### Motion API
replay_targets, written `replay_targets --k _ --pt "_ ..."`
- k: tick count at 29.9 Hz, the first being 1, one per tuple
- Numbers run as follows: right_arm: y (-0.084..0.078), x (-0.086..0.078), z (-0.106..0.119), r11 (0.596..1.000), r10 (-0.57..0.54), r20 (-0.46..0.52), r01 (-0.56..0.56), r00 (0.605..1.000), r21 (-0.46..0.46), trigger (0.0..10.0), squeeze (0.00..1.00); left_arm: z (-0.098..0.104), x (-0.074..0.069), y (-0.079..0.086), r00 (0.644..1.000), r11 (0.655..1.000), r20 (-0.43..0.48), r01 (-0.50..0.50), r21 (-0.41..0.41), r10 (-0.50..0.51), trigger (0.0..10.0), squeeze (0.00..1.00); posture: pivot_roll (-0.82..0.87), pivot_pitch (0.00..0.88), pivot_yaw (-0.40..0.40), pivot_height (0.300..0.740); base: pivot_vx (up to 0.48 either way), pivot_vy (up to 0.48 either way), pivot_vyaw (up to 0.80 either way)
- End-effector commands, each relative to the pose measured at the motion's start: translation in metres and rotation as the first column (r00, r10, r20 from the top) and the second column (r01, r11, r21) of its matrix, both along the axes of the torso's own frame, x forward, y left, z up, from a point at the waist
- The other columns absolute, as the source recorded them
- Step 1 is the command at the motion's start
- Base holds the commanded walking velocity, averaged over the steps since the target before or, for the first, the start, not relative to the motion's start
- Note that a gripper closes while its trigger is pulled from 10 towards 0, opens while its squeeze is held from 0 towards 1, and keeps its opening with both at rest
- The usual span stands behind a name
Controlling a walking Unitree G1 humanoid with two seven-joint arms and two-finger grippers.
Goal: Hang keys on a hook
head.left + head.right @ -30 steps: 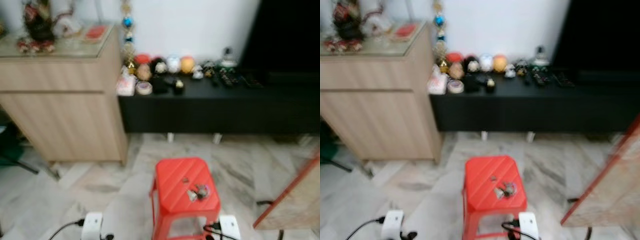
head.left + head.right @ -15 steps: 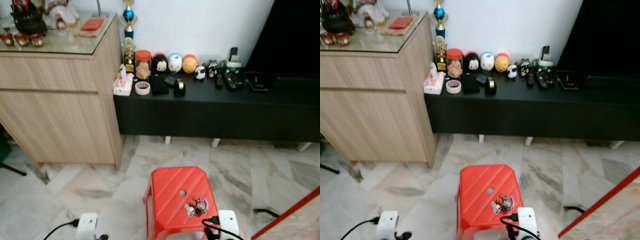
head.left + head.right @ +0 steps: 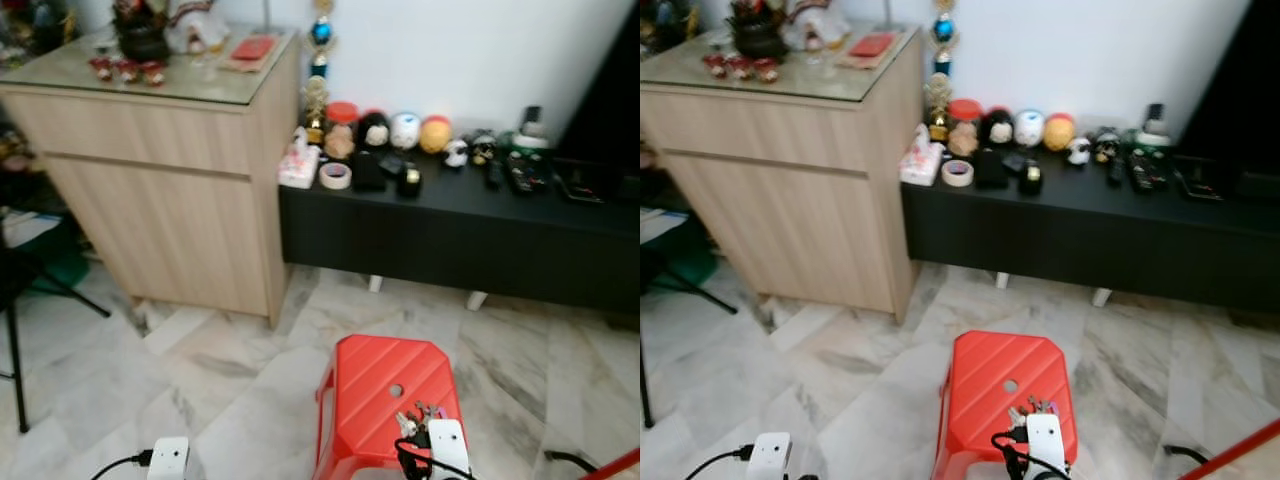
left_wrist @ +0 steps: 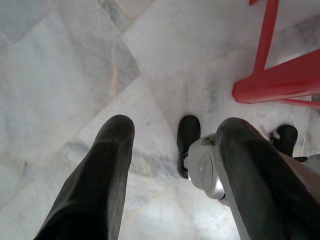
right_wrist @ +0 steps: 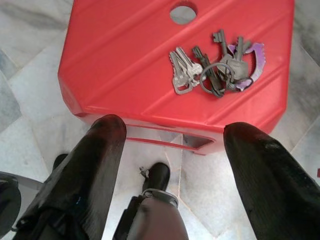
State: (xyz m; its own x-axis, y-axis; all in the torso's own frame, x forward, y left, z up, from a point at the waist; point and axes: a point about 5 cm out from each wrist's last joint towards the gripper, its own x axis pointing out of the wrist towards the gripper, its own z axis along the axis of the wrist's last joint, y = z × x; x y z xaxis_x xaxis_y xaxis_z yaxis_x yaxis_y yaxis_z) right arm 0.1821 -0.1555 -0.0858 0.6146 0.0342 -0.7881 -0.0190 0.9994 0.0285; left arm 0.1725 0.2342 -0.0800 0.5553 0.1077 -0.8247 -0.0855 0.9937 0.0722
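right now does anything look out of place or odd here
The keys lie in a loose bunch on the red stool, near its edge, not on a hook. The right gripper hangs open just short of them. Nothing looks spilled or damaged.

- Stool point(image 5: 130, 65): bright red, with diagonal ridges across its top.
- Keys point(image 5: 215, 70): silver and dark metal, with a purple tag.
- Floor point(image 3: 200, 380): pale grey-white marble with darker veins.
- Cabinet point(image 3: 170, 200): light wood grain.
- Low surface point(image 3: 450, 230): black.
- Wall point(image 3: 480, 50): white.
- Right gripper point(image 5: 175, 150) fingers point(image 5: 90, 180): black.
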Motion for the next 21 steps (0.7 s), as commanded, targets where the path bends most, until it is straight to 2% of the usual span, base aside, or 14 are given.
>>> replay_targets --k 1,9,13,15,16,17,18,19,20,21 --pt "-0.004 -0.002 -0.001 0.999 -0.039 0.001 0.039 0.999 0.010 10.0 0.00 -0.002 -0.002 -0.003 1.000 1.000 -0.010 0.006 -0.002 -0.006 10.0 0.00 0.01 0.000 -0.055 0.740 0.000 0.000 0.00" --pt "-0.003 -0.003 -0.001 0.997 -0.069 0.023 0.068 0.997 0.024 10.0 0.00 -0.003 -0.005 -0.004 1.000 1.000 -0.013 0.004 -0.004 -0.004 10.0 0.00 0.01 0.000 -0.054 0.740 0.000 0.000 0.00" --pt "-0.005 -0.002 0.002 0.995 -0.103 0.079 0.103 0.992 0.006 10.0 0.00 -0.002 -0.005 -0.001 1.000 1.000 0.007 -0.016 -0.005 0.016 10.0 0.00 0.01 0.000 -0.056 0.740 0.000 0.000 0.00" --pt "-0.007 0.001 0.006 0.994 -0.098 0.148 0.103 0.984 -0.032 10.0 0.00 0.003 0.002 0.005 0.997 0.999 0.068 -0.036 -0.002 0.037 10.0 0.00 0.00 0.000 -0.051 0.740 0.000 0.000 0.00" --pt "-0.007 0.001 0.006 0.994 -0.098 0.148 0.103 0.984 -0.032 10.0 0.00 0.003 0.002 0.005 0.997 0.999 0.068 -0.036 -0.002 0.037 10.0 0.00 0.00 0.000 -0.051 0.740 0.000 0.000 0.00" --pt "-0.007 0.002 0.008 0.992 -0.115 0.187 0.121 0.976 -0.021 10.0 0.00 0.011 0.015 0.005 0.988 0.999 0.146 -0.039 -0.008 0.040 10.0 0.00 0.00 0.000 -0.050 0.740 0.000 0.000 0.00" --pt "-0.007 0.002 0.009 0.991 -0.124 0.203 0.130 0.971 -0.014 10.0 0.00 0.015 0.022 0.003 0.982 0.999 0.185 -0.033 -0.009 0.034 10.0 0.00 0.00 0.000 -0.050 0.740 0.000 0.000 0.00" --pt "-0.009 0.013 0.016 0.991 -0.126 0.248 0.133 0.961 -0.010 10.0 0.00 0.018 0.028 0.001 0.977 1.000 0.213 -0.027 -0.010 0.029 10.0 0.00 0.00 0.000 -0.050 0.740 0.000 0.000 0.00" --pt "-0.011 0.035 0.030 0.991 -0.121 0.330 0.133 0.936 -0.012 10.0 0.00 0.023 0.035 -0.002 0.966 0.999 0.257 -0.027 -0.018 0.031 10.0 0.00 0.00 0.000 -0.051 0.740 0.000 0.000 0.00" --pt "-0.013 0.051 0.042 0.991 -0.118 0.394 0.133 0.912 -0.013 10.0 0.00 0.028 0.043 -0.003 0.953 0.999 0.301 -0.025 -0.021 0.030 10.0 0.00 0.00 0.000 -0.052 0.740 0.000 0.000 0.00"
